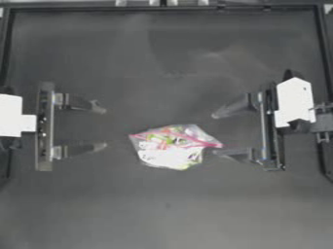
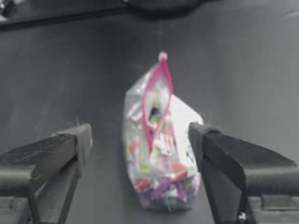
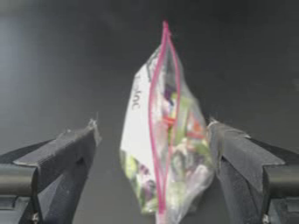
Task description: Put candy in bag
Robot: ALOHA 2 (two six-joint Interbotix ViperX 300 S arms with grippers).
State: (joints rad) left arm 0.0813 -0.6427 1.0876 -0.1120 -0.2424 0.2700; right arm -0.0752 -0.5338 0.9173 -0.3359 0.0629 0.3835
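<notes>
The bag (image 1: 170, 148) lies flat near the middle of the table, clear plastic with a pink-red seal strip and multicoloured sweets inside. A loose candy shows in no view. My left gripper (image 1: 99, 126) stands open to the left of the bag, a short gap away. My right gripper (image 1: 218, 133) is open on the bag's right, its nearer finger (image 1: 224, 152) at the bag's right corner. In the left wrist view the bag (image 2: 161, 166) lies ahead between the open left gripper (image 2: 140, 131). The right wrist view shows the bag (image 3: 169, 144) just beyond the open right gripper (image 3: 153, 127), the two seal strips slightly apart.
A raised frame (image 1: 162, 7) runs along the table's far edge and down both sides. White blocks sit on the left arm (image 1: 13, 115) and the right arm (image 1: 294, 102). Bare dark table surface (image 1: 169, 209) lies on the near side of the bag.
</notes>
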